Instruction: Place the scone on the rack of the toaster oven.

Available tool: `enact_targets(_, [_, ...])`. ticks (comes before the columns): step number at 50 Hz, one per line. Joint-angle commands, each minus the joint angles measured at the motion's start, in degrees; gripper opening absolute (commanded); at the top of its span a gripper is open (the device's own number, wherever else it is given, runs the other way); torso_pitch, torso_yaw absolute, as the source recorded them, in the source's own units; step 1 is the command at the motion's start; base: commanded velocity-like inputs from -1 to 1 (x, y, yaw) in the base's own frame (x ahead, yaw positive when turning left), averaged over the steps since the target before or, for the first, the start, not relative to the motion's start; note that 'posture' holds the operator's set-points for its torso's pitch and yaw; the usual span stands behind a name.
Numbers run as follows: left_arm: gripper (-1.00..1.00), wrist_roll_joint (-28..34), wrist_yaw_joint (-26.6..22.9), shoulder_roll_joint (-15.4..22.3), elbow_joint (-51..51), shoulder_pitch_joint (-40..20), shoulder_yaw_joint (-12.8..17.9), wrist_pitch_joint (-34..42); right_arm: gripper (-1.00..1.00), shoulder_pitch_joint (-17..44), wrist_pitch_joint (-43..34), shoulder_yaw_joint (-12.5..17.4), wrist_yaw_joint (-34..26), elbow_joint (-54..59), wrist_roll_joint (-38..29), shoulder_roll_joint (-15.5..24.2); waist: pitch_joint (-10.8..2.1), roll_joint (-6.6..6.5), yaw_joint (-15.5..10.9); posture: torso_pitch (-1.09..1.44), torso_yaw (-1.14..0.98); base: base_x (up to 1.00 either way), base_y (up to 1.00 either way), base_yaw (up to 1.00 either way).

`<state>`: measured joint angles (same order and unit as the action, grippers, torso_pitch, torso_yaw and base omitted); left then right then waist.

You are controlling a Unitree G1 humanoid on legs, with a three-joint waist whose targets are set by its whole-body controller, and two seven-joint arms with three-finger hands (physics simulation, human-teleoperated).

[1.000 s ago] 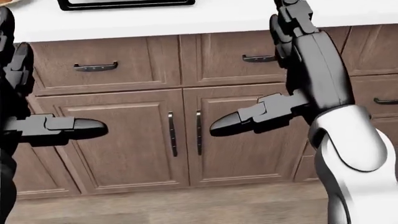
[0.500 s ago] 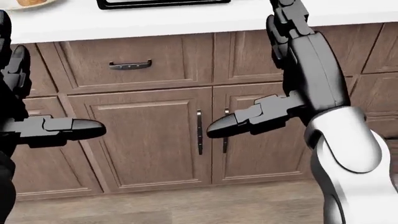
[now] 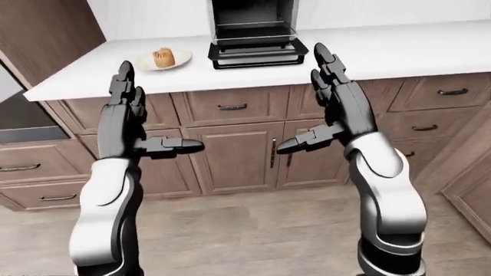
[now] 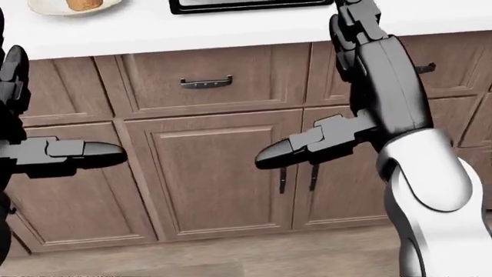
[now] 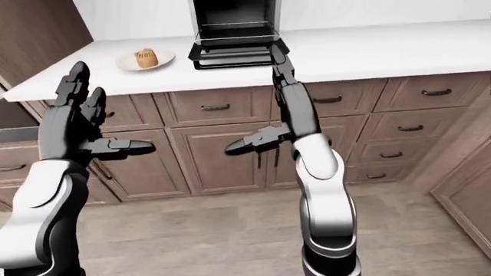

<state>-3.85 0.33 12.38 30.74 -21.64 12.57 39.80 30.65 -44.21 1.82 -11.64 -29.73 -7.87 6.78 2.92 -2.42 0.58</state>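
A brown scone (image 3: 163, 57) sits on a small white plate (image 3: 181, 62) on the white counter (image 3: 399, 52), left of the black toaster oven (image 3: 253, 29). The oven's door (image 3: 257, 54) is folded down and its rack shows inside. My left hand (image 3: 134, 115) is raised below the counter edge, fingers spread, open and empty. My right hand (image 3: 322, 98) is also up in front of the cabinets, open and empty. Both hands are well short of the scone. In the head view only the plate's edge (image 4: 46, 7), the bottom of the scone and the oven door's rim (image 4: 246, 6) show at the top.
Brown cabinet doors and drawers (image 3: 230, 155) with black handles run under the counter. A tall wood panel (image 3: 46, 34) stands at the left, with a dark appliance (image 3: 19, 121) below it. Another cabinet side (image 3: 472, 184) is at the right. Wood floor (image 3: 246, 230) lies below.
The whole picture has shifted right in the head view: the camera has moved left along the cabinets. The plate and scone have come into view at the top. The hands keep their pose.
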Motion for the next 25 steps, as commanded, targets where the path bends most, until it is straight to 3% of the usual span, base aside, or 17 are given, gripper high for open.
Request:
enact_targets(1, [1.0, -0.1, -0.3, 0.4, 2.5, -1.5, -0.1, -1.9, 1.0, 1.7, 1.9, 1.0, 0.5, -2.5, -0.6, 0.4, -0.97, 0.18, 0.2, 0.0, 0.0, 0.3, 0.36, 0.0])
enact_targets(6, [1.0, -0.3, -0.5, 0.3, 2.9, -1.2, 0.1, -1.8, 1.0, 1.6, 2.6, 0.6, 0.4, -1.9, -1.1, 0.2, -0.25, 3.68, -0.3, 0.0, 0.0, 0.39, 0.38, 0.0])
enact_targets(7, [1.0, -0.2, -0.5, 0.3, 2.9, -1.1, 0.1, -1.9, 1.0, 1.6, 2.6, 0.6, 0.4, -1.9, -1.1, 0.1, -0.42, 4.95, -0.4, 0.0, 0.0, 0.46, 0.41, 0.0])
enact_targets(8, [1.0, -0.2, -0.4, 0.2, 2.8, -1.1, 0.0, -2.0, 1.0, 1.5, 2.7, 0.6, 0.4, -1.8, -1.3, 0.2, -1.48, 6.86, -0.2, 0.0, 0.0, 0.48, 0.41, 0.0])
enact_targets(9, [1.0, -0.1, -0.4, 0.2, 2.7, -1.2, -0.2, -2.1, 1.0, 1.6, 2.6, 0.6, 0.3, -1.9, -1.3, 0.1, -0.3, 4.21, 0.7, 0.0, 0.0, 0.52, 0.43, 0.0])
enact_targets(10, [1.0, 0.0, -0.3, 0.1, 2.6, -1.3, -0.3, -2.1, 1.0, 1.5, 2.6, 0.7, 0.3, -1.9, -1.3, 0.1, -0.41, 5.15, -0.2, 0.0, 0.0, 0.55, 0.43, 0.0])
enact_targets(12, [1.0, 0.2, -0.2, 0.0, 2.4, -1.4, -0.4, -2.2, 1.0, 1.5, 2.7, 0.6, 0.3, -2.0, -1.3, 0.0, -1.51, 5.24, 0.2, 0.0, 0.0, 0.55, 0.43, 0.0])
enact_targets(14, [1.0, 0.3, -0.2, 0.0, 2.3, -1.5, -0.6, -2.3, 1.0, 1.5, 2.6, 0.5, 0.1, -2.2, -1.4, 0.0, -1.56, 4.59, 0.5, 0.0, 0.0, 0.55, 0.43, 0.0])
enact_targets(17, [1.0, 0.5, -0.2, 0.0, 2.4, -1.6, -0.5, -2.2, 1.0, 1.4, 2.7, 0.6, 0.1, -2.3, -1.3, -0.1, -1.13, 2.56, 1.3, 0.0, 0.0, 0.55, 0.43, 0.0])
enact_targets(19, [1.0, 0.5, -0.2, 0.0, 2.5, -1.5, -0.4, -2.2, 1.0, 1.3, 2.6, 0.6, 0.0, -2.5, -1.3, -0.1, -1.88, 0.06, 1.6, 0.0, 0.0, 0.54, 0.43, 0.0])
enact_targets(20, [1.0, 0.5, -0.2, 0.1, 2.6, -1.4, -0.3, -2.1, 1.0, 1.3, 2.6, 0.6, 0.1, -2.5, -1.3, -0.2, -2.55, -2.19, 1.6, 0.0, 0.0, 0.54, 0.41, 0.0])
enact_targets(21, [1.0, 0.4, -0.3, 0.1, 2.6, -1.4, -0.3, -2.1, 1.0, 1.3, 2.5, 0.5, 0.1, -2.5, -1.3, -0.2, -4.53, -4.94, 1.3, 0.0, 0.0, 0.55, 0.43, 0.0])
enact_targets(22, [1.0, 0.4, -0.3, 0.1, 2.6, -1.5, -0.3, -2.0, 1.0, 1.5, 2.4, 0.5, 0.0, -2.6, -1.4, -0.1, -1.4, -2.52, 0.6, 0.0, 0.0, 0.55, 0.45, 0.0])
enact_targets(23, [1.0, 0.4, -0.4, 0.1, 2.7, -1.4, -0.2, -2.0, 1.0, 1.6, 2.3, 0.5, 0.0, -2.7, -1.4, -0.1, -0.15, -2.9, 0.5, 0.0, 0.0, 0.54, 0.44, 0.0])
enact_targets(25, [1.0, 0.2, -0.5, 0.3, 3.3, -1.3, 0.1, -1.6, 1.0, 1.7, 2.1, 0.5, -0.1, -2.6, -1.4, 0.0, -1.01, -2.0, -0.3, 0.0, 0.0, 0.55, 0.44, 0.0])
